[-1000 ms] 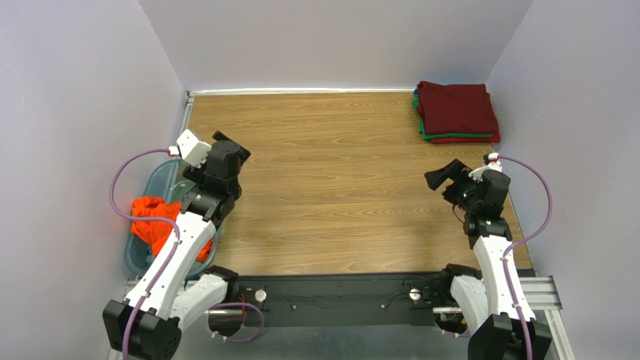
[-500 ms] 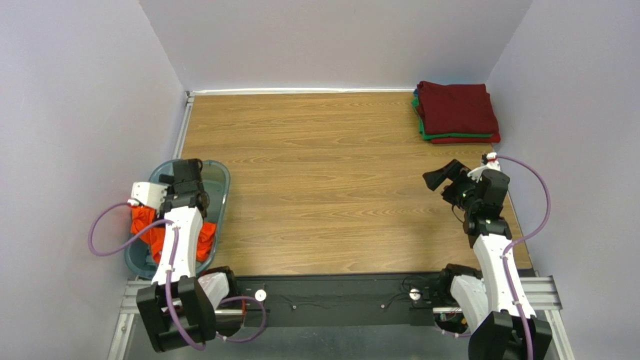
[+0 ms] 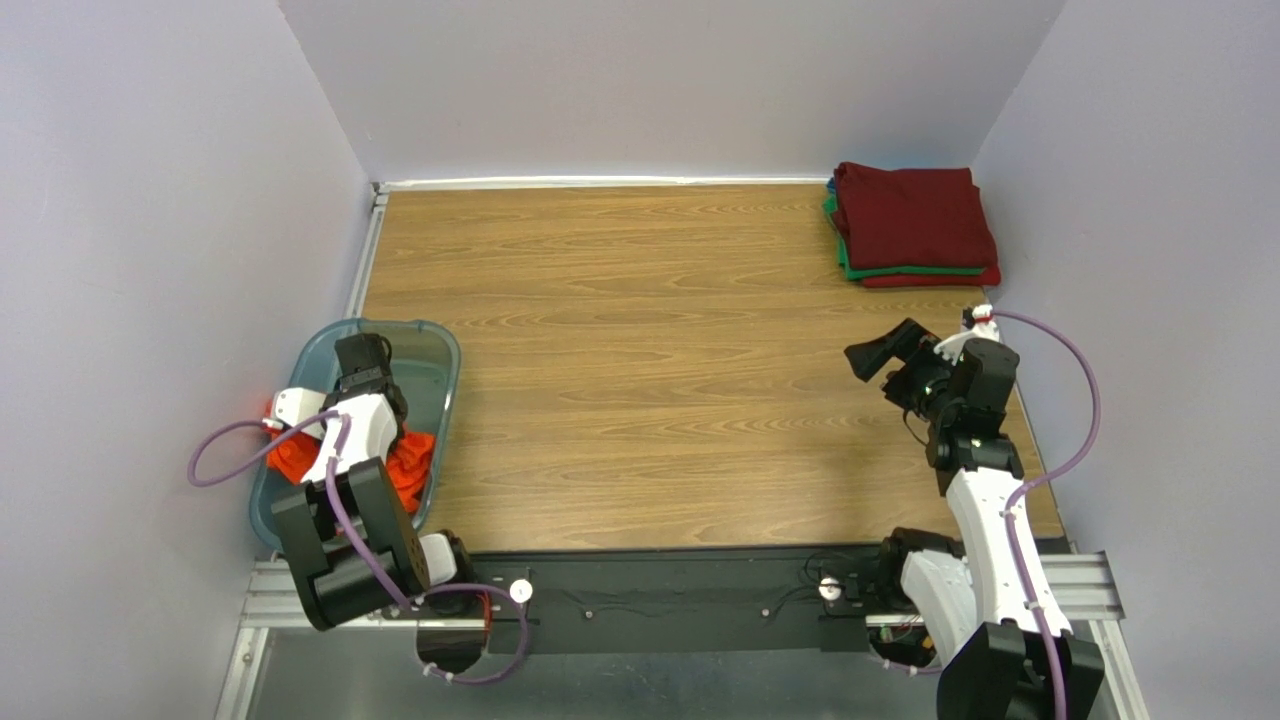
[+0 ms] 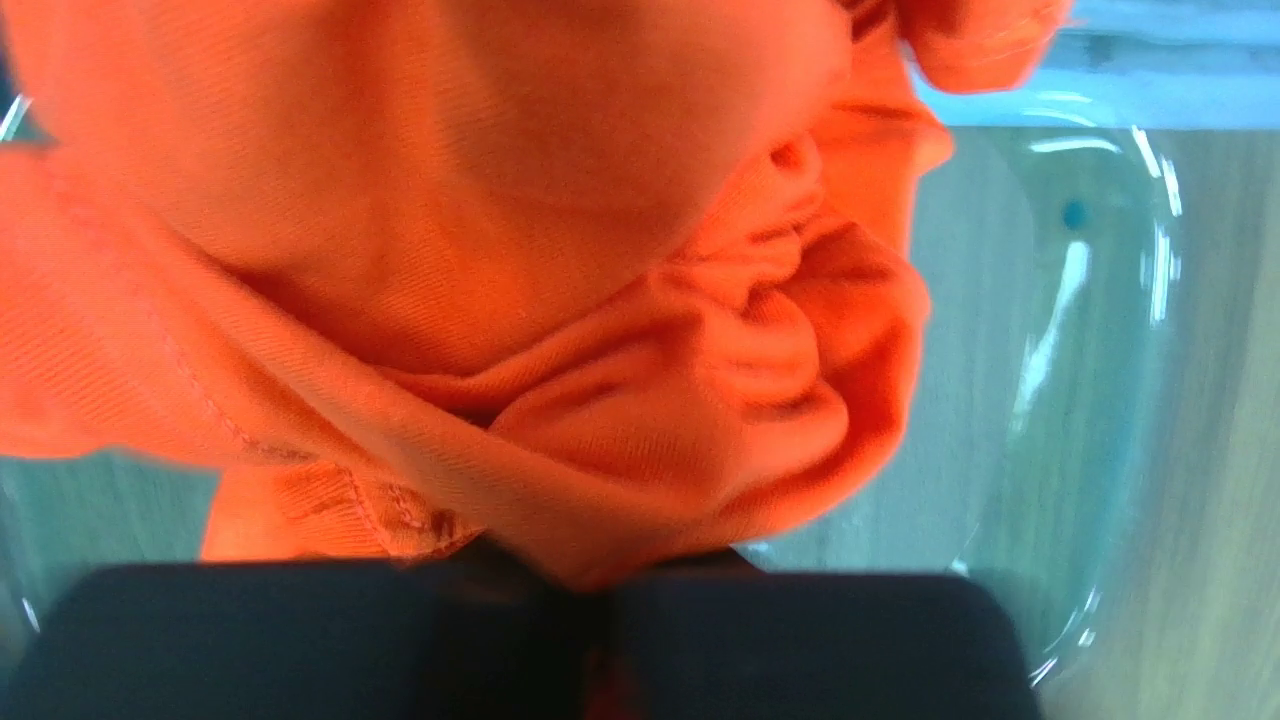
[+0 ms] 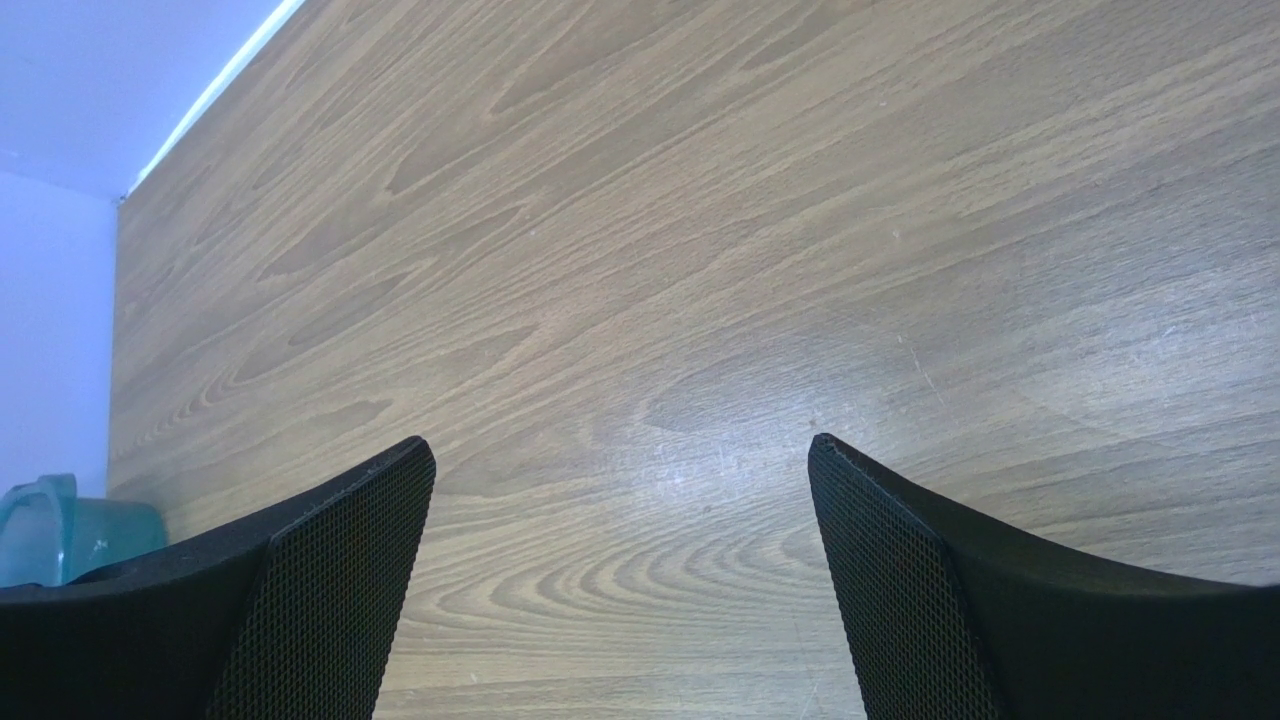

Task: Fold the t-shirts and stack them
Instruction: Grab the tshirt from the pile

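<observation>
The wooden counter [image 3: 676, 345] carries 1 stack of folded t-shirts [image 3: 914, 222], maroon on top, in its far right corner. At its near left edge sits the blue-grey bin [image 3: 436, 338], with the orange t-shirt [image 4: 601, 300] crumpled inside. The left claw [image 4: 598, 600] is closed, pinching the orange cloth. The right claw [image 5: 619, 450] gapes wide above the counter.

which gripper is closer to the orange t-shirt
Left: left gripper is in the bin, shut on the orange t-shirt; right gripper hangs open over the table, far off.

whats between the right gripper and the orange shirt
Only bare wooden table and the bin wall, between right gripper and orange shirt; top view shows it.
</observation>
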You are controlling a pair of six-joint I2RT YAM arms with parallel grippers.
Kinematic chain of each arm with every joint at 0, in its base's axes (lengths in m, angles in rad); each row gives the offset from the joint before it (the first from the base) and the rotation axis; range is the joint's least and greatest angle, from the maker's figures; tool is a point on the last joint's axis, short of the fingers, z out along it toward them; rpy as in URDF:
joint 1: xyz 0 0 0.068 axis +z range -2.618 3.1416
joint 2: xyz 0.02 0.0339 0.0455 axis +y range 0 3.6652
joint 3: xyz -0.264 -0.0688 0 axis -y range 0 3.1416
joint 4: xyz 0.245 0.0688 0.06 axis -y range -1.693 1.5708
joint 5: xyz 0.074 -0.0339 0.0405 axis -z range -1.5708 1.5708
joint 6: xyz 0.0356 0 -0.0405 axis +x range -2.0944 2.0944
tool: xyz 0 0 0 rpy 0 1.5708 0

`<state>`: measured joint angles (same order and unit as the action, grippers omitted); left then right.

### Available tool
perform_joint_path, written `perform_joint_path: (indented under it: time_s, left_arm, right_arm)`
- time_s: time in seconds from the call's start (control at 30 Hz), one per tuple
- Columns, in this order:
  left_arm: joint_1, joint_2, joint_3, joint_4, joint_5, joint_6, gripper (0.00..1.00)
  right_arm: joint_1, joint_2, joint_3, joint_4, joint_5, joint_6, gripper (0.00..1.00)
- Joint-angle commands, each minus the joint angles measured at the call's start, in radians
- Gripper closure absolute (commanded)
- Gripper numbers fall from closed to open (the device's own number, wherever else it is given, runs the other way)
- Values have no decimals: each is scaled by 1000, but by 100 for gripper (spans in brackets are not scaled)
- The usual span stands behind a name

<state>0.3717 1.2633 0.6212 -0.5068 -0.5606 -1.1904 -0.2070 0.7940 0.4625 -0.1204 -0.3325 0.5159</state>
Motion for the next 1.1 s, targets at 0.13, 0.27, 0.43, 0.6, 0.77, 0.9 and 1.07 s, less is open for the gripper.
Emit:
perform_joint_path:
  time_s: [0.13, 0.27, 0.43, 0.6, 0.77, 0.9, 1.07]
  left_arm:
    - [7, -99, 32, 30, 134, 103, 100]
    - [9, -290, 35, 33, 212, 132, 100]
    - [9, -510, 52, 92, 353, 193, 100]
    - [4, -646, 101, 240, 548, 314, 100]
    - [-62, -585, 213, 312, 738, 341, 100]
    - [-285, -491, 320, 379, 661, 345, 100]
    - [-603, -339, 509, 410, 521, 417, 100]
  right_arm:
    - [-3, 10, -7, 21, -16, -5, 0]
    - [-5, 2, -10, 21, -17, -5, 0]
    - [-3, 7, -12, 21, -23, -7, 0]
    - [-3, 16, -5, 21, -37, -4, 0]
    - [-3, 13, -4, 21, -51, -5, 0]
    - [-3, -4, -4, 19, -53, -13, 0]
    - [-3, -21, -10, 21, -37, -8, 0]
